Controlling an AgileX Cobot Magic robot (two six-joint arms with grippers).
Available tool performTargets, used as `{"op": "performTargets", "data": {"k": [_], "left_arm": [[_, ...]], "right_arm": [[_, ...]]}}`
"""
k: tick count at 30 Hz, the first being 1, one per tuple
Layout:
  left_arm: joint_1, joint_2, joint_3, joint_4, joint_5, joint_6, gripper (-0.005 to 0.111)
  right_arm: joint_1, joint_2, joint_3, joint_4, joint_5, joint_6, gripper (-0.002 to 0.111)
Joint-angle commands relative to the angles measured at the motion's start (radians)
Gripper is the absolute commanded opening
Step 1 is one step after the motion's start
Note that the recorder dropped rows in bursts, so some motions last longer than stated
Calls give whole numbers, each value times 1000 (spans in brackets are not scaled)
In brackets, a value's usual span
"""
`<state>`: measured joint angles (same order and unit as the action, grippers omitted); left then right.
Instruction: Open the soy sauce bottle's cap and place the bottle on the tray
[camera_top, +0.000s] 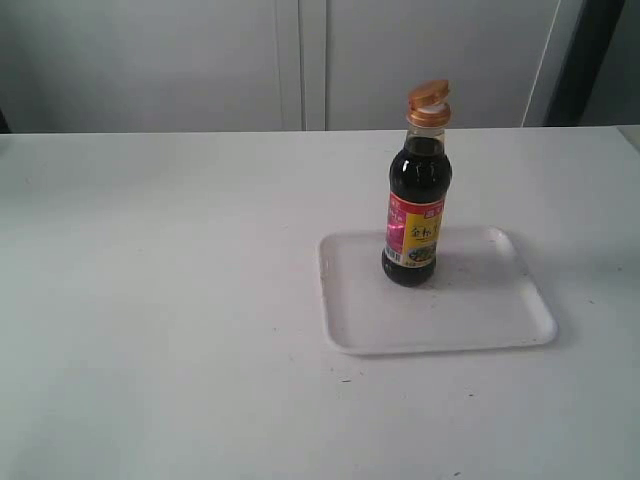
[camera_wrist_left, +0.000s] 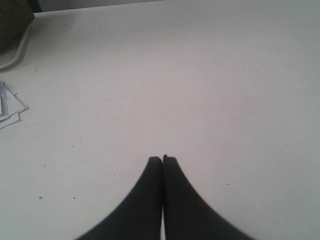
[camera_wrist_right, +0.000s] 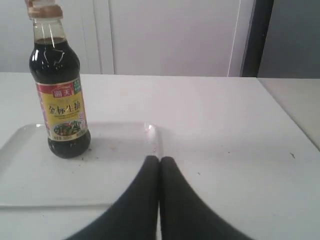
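1. The bottle (camera_top: 415, 215) is standing upright inside the tray (camera_top: 480, 310), nearer its far rim.
2. The cap (camera_top: 428, 103) is sitting on the bottle's neck, its flip lid tilting open.
3. The tray is lying flat on the table (camera_top: 150, 300).
4. The right gripper (camera_wrist_right: 159, 160) is hovering by the tray's rim, fingers pressing together, empty, apart from the bottle.
5. The left gripper (camera_wrist_left: 162, 160) is hovering over bare table, fingers pressing together, empty.

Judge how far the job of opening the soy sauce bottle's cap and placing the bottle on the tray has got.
Done: the cap is flipped up, and the soy sauce bottle stands upright on the tray. In hand: nothing; the left gripper and right gripper are shut, empty and apart from the bottle. Left: seemingly nothing.
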<state>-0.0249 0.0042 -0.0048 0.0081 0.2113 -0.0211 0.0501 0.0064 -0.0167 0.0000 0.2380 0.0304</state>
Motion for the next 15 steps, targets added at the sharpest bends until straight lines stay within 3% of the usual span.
{"op": "performTargets", "data": {"k": [1, 15], "left_arm": [[2, -4, 5, -8, -2, 0, 0], [2, -4, 5, -8, -2, 0, 0]], "right_arm": [[1, -6, 17, -22, 3, 8, 0], [1, -6, 17, -26, 112, 8, 0]]}}
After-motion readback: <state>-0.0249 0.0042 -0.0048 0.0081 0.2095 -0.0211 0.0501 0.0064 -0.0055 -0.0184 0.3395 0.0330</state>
